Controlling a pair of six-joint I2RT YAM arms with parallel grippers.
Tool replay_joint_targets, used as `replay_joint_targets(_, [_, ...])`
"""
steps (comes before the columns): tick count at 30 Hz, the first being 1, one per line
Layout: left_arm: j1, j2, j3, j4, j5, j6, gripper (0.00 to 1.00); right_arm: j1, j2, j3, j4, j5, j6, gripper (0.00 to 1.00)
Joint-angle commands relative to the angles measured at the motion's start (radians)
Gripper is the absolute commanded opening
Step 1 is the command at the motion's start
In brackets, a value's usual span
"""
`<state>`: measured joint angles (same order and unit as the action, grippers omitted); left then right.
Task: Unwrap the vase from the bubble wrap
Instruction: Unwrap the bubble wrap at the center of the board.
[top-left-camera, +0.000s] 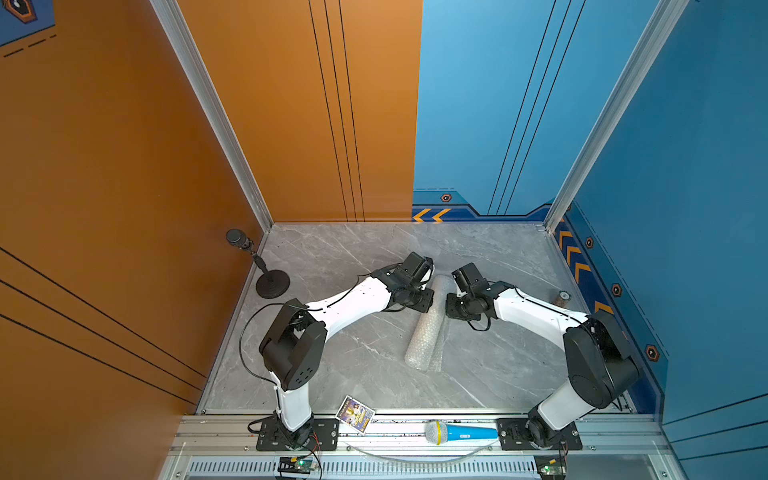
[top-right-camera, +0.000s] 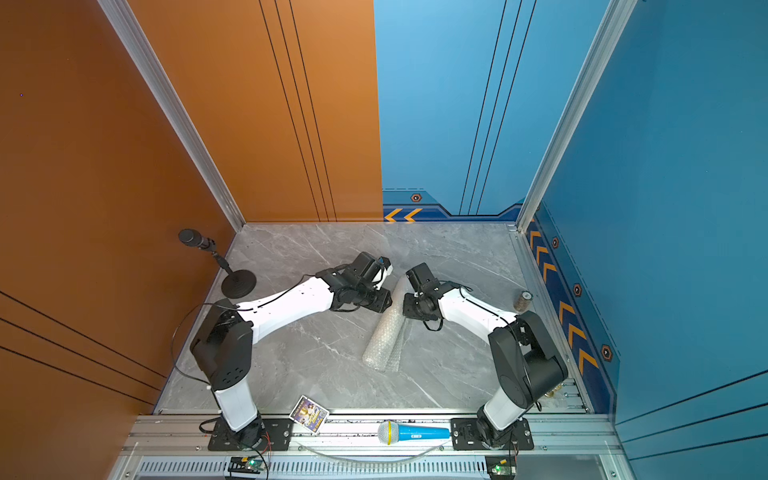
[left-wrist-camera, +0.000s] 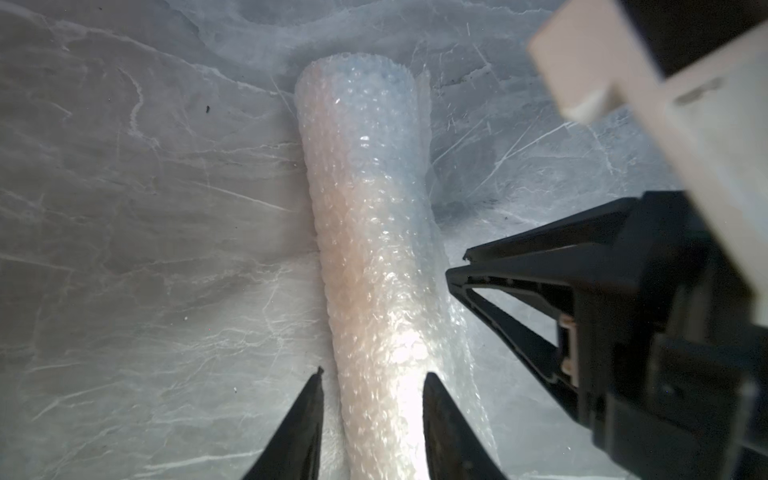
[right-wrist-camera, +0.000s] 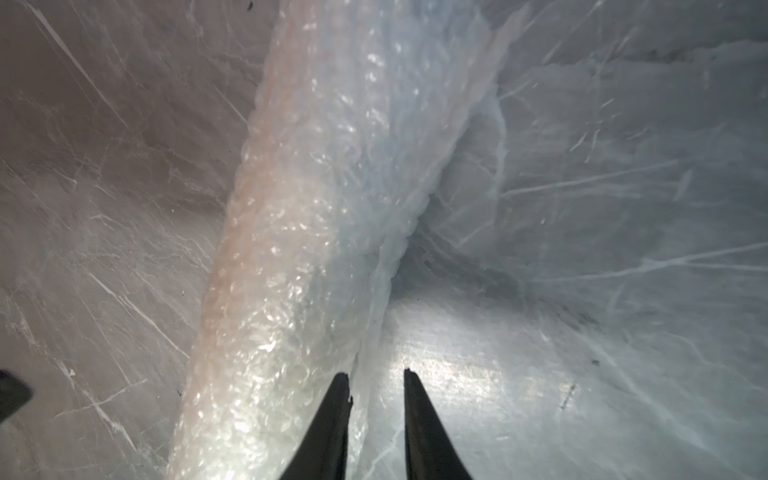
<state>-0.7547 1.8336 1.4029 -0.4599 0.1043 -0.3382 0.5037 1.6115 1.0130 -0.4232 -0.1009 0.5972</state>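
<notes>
bubble wrap (left-wrist-camera: 365, 208) lies below left gripper (left-wrist-camera: 374, 376) jaws (right gripper (right-wrist-camera: 375, 372) alongside).

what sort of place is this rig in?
Probably a purpose-built robot data-collection booth: printed orange and blue wall panels, left arm and right arm bolted to an aluminium rail, a stand microphone on the marble-look tabletop.

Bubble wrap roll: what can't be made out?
- the vase: unseen in all views, inside the bubble wrap.
- left gripper: above the roll, left wrist view; contact blurred.
- right gripper: jaws apart, right wrist view; film between them unclear.
- brown item by right wall, both top views: too small.
</notes>
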Motion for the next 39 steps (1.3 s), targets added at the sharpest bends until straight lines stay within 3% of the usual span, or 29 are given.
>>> replay_joint_targets(1, [-0.008,0.039,0.026,-0.019,-0.008,-0.004,0.41,-0.015,-0.009,0.043,-0.006,0.026,-0.032,0.25])
replay_joint_targets(16, [-0.049,0.096,0.072,-0.043,-0.012,-0.003,0.43,-0.033,0.070,0.102,-0.029,-0.010,-0.062,0.25])
replay_joint_targets(25, [-0.073,0.136,0.107,-0.098,-0.075,0.024,0.43,-0.031,0.114,0.132,-0.060,0.004,-0.068,0.24])
replay_joint_targets(39, [-0.057,0.167,0.076,-0.102,-0.089,0.022,0.41,-0.028,0.146,0.141,-0.086,0.019,-0.069,0.14])
